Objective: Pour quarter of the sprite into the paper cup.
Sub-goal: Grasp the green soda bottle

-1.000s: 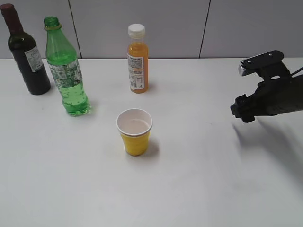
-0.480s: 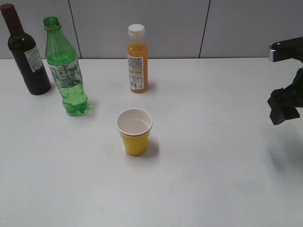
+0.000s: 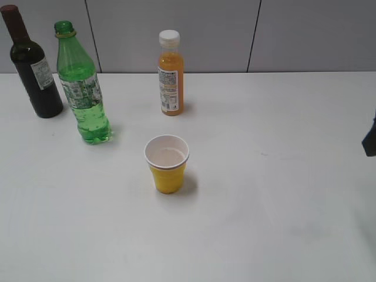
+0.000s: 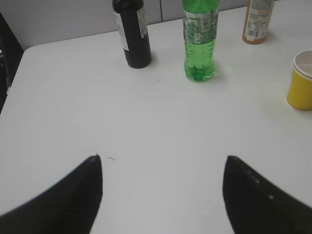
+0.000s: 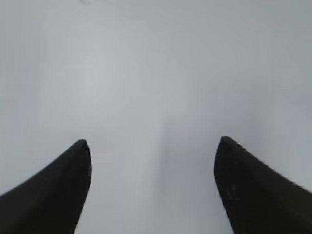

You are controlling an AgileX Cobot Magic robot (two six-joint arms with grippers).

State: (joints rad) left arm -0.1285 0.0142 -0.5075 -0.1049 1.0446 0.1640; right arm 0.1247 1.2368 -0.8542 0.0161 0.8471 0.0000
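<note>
The sprite [image 3: 84,94], a tall green bottle with a label band and a green cap, stands upright on the white table at the left; the left wrist view shows the sprite [image 4: 199,41] ahead. The paper cup [image 3: 167,163], yellow with a white inside, stands upright in the middle, and the paper cup [image 4: 301,80] also sits at the right edge of the left wrist view. My left gripper [image 4: 163,161] is open and holds nothing, well short of the bottles. My right gripper [image 5: 152,144] is open over bare table; only a dark sliver of that arm [image 3: 370,141] shows at the exterior view's right edge.
A dark wine bottle [image 3: 33,67] stands behind and left of the sprite. An orange juice bottle [image 3: 170,75] with a white cap stands behind the cup. A grey panelled wall [image 3: 205,32] closes the far side of the table.
The right arm has drawn back to the right, from well inside the exterior view to almost out of it. Bottles and cup have not moved.
</note>
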